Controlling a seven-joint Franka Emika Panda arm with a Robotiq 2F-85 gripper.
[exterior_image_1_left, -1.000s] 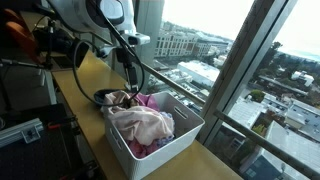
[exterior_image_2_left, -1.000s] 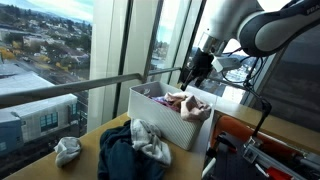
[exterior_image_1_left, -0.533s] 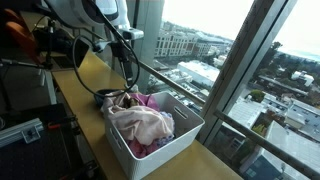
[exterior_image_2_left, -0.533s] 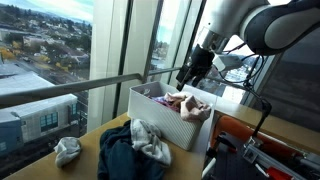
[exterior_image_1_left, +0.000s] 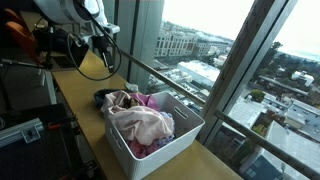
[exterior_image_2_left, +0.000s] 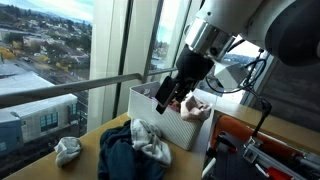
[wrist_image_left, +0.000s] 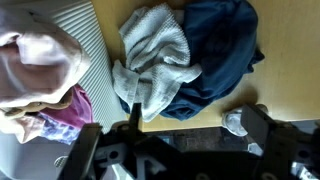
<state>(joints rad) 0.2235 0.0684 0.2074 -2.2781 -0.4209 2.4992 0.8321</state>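
Gripper (exterior_image_2_left: 164, 98) hangs in mid-air w/ jaws spread wide: nothing btwn them, nothing touched. In an exterior view it shows in front of the white basket (exterior_image_2_left: 168, 127), up above table level. The wrist view looks down past the dark gripper body at the bottom of the pic. Nearest below it lies a crumpled grey-white cloth (wrist_image_left: 152, 62), resting partly on a dark blue garment (wrist_image_left: 215, 50), the two overlapping. In an exterior view the same pile has the cloth (exterior_image_2_left: 150, 140) on top of the blue heap (exterior_image_2_left: 120, 158), just beside the basket's long side wall. The basket holds pink clothes (wrist_image_left: 40, 75), heaped & bulging a bit over the rim. A small grey sock (wrist_image_left: 235, 122) lies alone, apart from the pile, nr the table's window-side edge. Any lettering on basket or cloths is too small/blurred to read. Everything sits on a narrow wooden table (exterior_image_2_left: 95, 135) running along the window (exterior_image_2_left: 60, 55). The basket fills most of the table's width, its short end close to the window-side edge. Bare wood shows btwn pile & sock, and also beyond the basket's far side (exterior_image_1_left: 75, 85).
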